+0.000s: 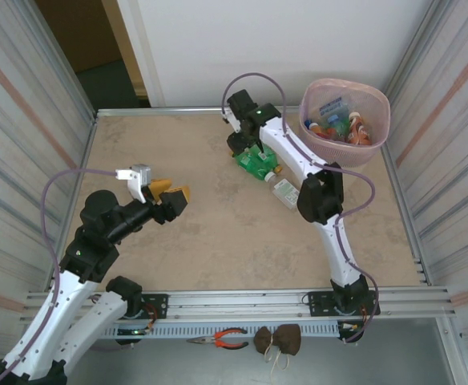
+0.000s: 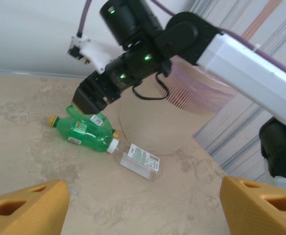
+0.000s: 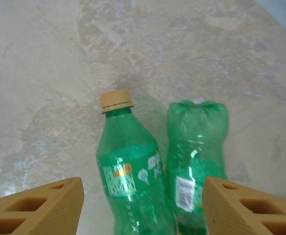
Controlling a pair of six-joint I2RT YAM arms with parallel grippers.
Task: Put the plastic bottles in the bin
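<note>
Green bottles point(image 3: 128, 176) are lying side by side on the worktop point(image 1: 218, 241), label print unreadable, a clear bottle point(image 2: 138, 159) just beside them. Stretching far, the right gripper point(image 3: 143, 205) is hovering over them, jaws parted. The left gripper point(image 1: 170, 196) is hanging wide, empty. The pink bin point(image 1: 382, 120) is standing far right.

Robotics lab / test cell is indicated: stone-pattern table point(image 1: 218, 249) is boxed in by ribbed side panels point(image 1: 26, 104), w/ plain white wall point(image 1: 282, 40) at back. Arm bases point(image 1: 348, 298) are bolted to an alu. rail point(image 1: 242, 298) at near edge. Purple cables point(image 1: 254, 74) are looped along the arms, and pliers point(image 1: 222, 339) are left on the front ledge.
</note>
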